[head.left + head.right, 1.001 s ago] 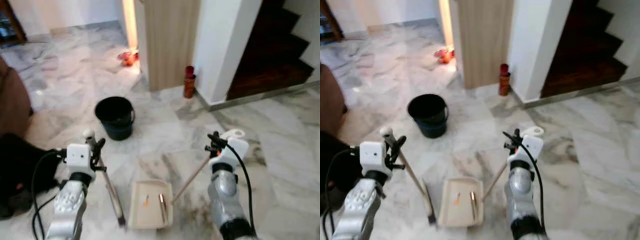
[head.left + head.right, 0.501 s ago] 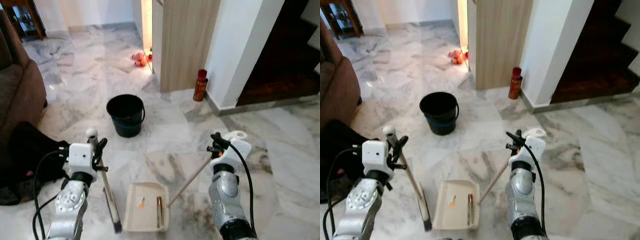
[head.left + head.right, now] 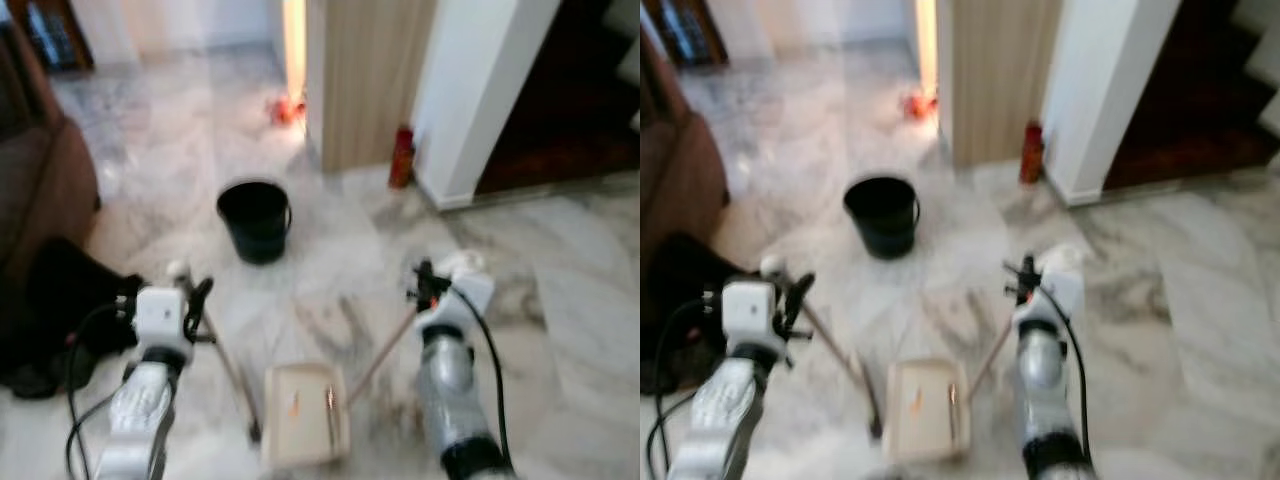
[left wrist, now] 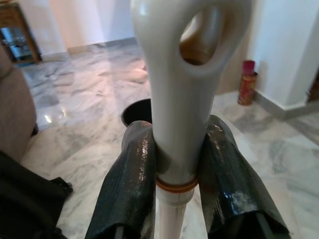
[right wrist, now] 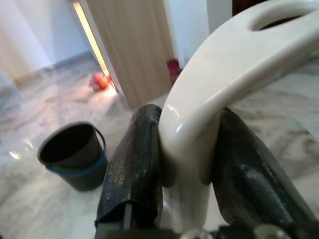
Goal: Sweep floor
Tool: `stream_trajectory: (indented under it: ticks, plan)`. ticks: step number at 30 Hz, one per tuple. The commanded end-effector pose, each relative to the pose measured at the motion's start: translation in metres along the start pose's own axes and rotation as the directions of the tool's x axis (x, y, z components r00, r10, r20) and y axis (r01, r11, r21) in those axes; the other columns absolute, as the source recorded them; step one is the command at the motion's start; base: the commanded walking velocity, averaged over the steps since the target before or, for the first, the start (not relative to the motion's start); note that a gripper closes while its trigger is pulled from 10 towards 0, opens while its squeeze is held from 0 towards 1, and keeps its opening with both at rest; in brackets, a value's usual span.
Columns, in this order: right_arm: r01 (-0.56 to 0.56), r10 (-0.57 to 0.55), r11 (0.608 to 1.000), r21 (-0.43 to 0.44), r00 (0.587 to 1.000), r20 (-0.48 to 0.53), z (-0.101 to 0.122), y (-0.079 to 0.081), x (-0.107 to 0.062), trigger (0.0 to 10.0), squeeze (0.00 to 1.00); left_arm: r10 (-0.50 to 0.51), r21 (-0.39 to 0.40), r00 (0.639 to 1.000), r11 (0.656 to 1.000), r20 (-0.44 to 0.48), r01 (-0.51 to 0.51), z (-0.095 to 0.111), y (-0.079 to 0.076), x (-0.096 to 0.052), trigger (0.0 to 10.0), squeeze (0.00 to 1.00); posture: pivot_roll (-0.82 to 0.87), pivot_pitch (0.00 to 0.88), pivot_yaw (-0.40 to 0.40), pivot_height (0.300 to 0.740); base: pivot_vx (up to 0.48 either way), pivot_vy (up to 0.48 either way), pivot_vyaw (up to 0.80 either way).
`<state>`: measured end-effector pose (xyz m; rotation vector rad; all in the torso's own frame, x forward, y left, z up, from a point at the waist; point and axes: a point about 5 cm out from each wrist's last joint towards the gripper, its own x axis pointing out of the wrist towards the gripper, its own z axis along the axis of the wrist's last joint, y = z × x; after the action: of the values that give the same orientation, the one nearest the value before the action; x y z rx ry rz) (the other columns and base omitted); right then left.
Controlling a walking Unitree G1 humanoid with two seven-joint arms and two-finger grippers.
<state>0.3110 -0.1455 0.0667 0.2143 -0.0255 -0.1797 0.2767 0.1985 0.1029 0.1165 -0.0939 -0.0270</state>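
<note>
My left gripper (image 3: 192, 298) is shut on the white top of a broom handle (image 4: 177, 114), which slants down to its brush end (image 3: 254, 434) on the marble floor. My right gripper (image 3: 424, 286) is shut on the white grip (image 5: 219, 74) of a long-handled dustpan. Its wooden rod runs down to the cream dustpan (image 3: 306, 455) lying on the floor between my arms. An orange scrap (image 3: 293, 404) and a thin brown piece (image 3: 329, 402) lie in the pan. The eye views are blurred.
A black bucket (image 3: 255, 219) stands on the floor ahead. A red can (image 3: 400, 170) sits by the white wall corner, with orange objects (image 3: 285, 108) near the wooden panel. A brown sofa (image 3: 40, 200) and dark cloth (image 3: 50, 310) lie at the left. Dark stairs (image 3: 560, 110) rise at the right.
The whole picture has shifted and blurred, so the camera moved. Both grippers keep their hold. The broom's brush end now lies closer to the dustpan's left side.
</note>
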Motion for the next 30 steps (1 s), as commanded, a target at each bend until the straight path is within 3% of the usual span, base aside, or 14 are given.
stream_trajectory:
  ticks: [1,11,19,30]
  plan:
    - [-0.033,0.032,0.999,0.023,0.998,0.049,0.0112,0.0104,0.0048,10.0,0.0,0.006,0.024,1.0,1.0,0.022,-0.007,0.0046,0.0031,0.0003,10.0,0.0,0.19,0.03,0.014,0.74,0.0,0.0,0.8]
    - [-0.054,0.053,0.998,0.023,0.998,0.036,0.0101,0.0115,0.0057,10.0,0.0,0.003,0.024,1.0,1.0,0.018,-0.004,0.0039,0.0023,0.0007,10.0,0.0,0.19,0.017,0.014,0.74,0.0,0.0,0.05]
    - [-0.069,0.069,0.997,0.025,0.997,0.038,0.0101,0.0143,0.0054,10.0,0.0,0.005,0.025,1.0,1.0,0.02,-0.005,0.0041,0.0021,0.0003,10.0,0.0,0.19,0.012,0.013,0.74,0.0,0.0,0.62]
    - [-0.091,0.09,0.995,0.046,0.996,0.015,0.007,0.0165,0.0044,10.0,0.0,0.013,0.026,1.0,1.0,0.022,-0.014,0.0046,0.0022,-0.0002,10.0,0.0,0.19,0.021,0.008,0.74,0.0,0.0,0.0]
